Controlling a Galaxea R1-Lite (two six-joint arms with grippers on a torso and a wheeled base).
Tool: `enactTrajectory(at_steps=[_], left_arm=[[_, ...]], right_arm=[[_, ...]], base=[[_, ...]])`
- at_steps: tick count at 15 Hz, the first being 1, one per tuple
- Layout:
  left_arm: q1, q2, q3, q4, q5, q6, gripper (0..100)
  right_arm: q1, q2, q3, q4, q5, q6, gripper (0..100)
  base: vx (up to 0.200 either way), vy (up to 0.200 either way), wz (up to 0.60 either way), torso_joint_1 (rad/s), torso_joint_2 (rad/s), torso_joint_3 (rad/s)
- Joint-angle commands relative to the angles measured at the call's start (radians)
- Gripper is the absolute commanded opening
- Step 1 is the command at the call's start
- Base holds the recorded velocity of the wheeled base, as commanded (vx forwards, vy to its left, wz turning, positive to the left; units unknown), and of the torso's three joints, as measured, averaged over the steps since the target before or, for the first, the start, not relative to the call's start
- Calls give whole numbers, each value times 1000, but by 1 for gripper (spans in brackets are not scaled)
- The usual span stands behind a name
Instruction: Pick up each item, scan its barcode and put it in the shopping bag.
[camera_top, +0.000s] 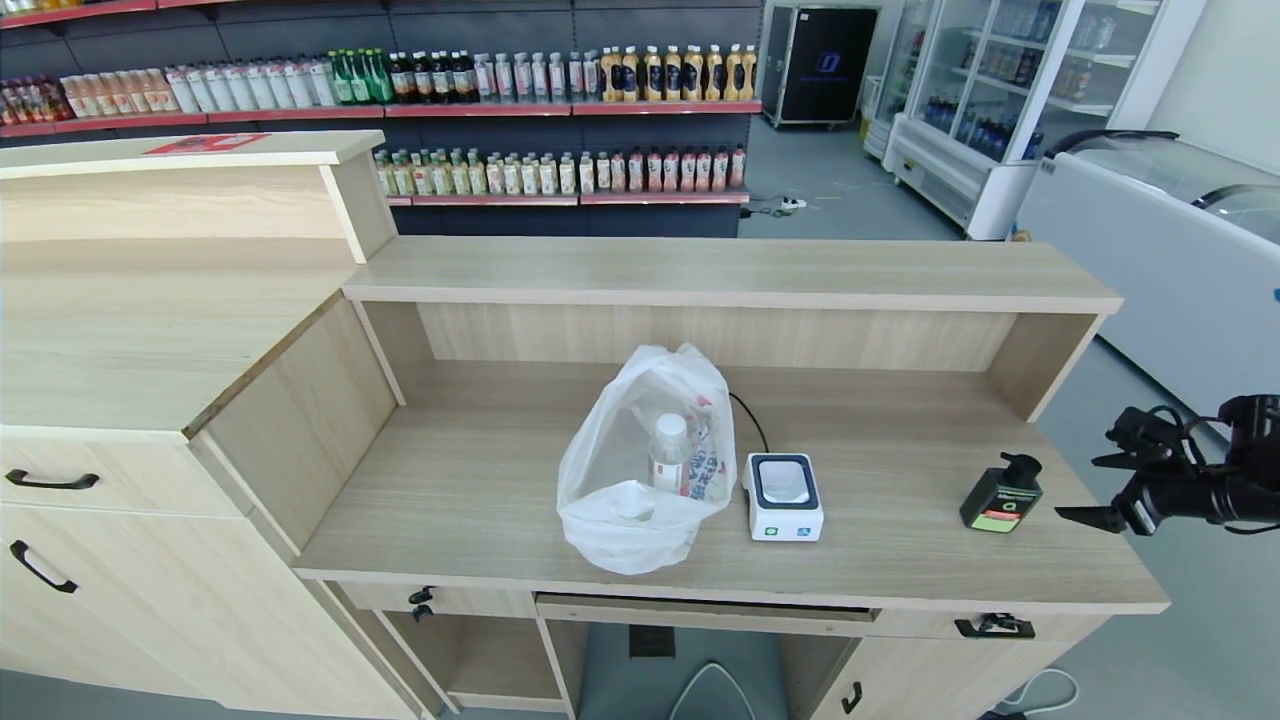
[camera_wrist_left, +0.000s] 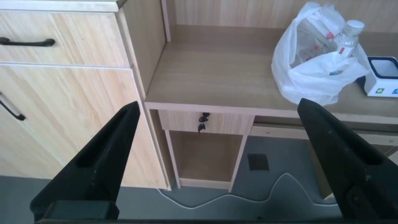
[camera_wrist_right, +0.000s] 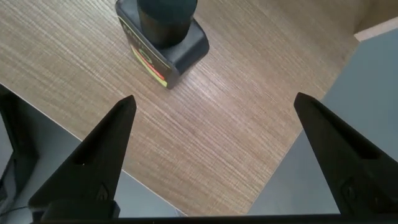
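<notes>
Right gripper (camera_top: 1077, 488), released at frame right, faces the unbagged black pump bottle (camera_top: 1000, 497); the white plastic shopping bag (camera_top: 598, 470) at centre holds goods.

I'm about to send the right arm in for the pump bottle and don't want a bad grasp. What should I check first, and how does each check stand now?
1. Right gripper open: ok.
2. Black pump bottle upright, alone near the right end of the counter: ok.
3. Bottle between the fingers: not ok; it stands apart, beyond the fingertips.
4. Barcode's side known: cannot tell.
5. Scanner window uncovered, beside the shopping bag: ok.
6. Left gripper open, low off the counter's left front, clear of the path: ok.
</notes>
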Motion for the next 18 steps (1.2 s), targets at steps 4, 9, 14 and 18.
enactTrajectory(at_steps=[4,9,14,18], left_arm=[[0,0,0,0,0,0,100],[0,0,0,0,0,0,100],[0,0,0,0,0,0,100],[0,0,0,0,0,0,100]], right_arm=[[39,63,-50,0,7,-13,100],[74,86,-54,-2,20,-13,100],[117,116,-80,0,20,-10,100],[143,135,-85,0,20,-8,100]], base=[[0,0,0,0,0,0],[0,0,0,0,0,0],[0,0,0,0,0,0],[0,0,0,0,0,0]])
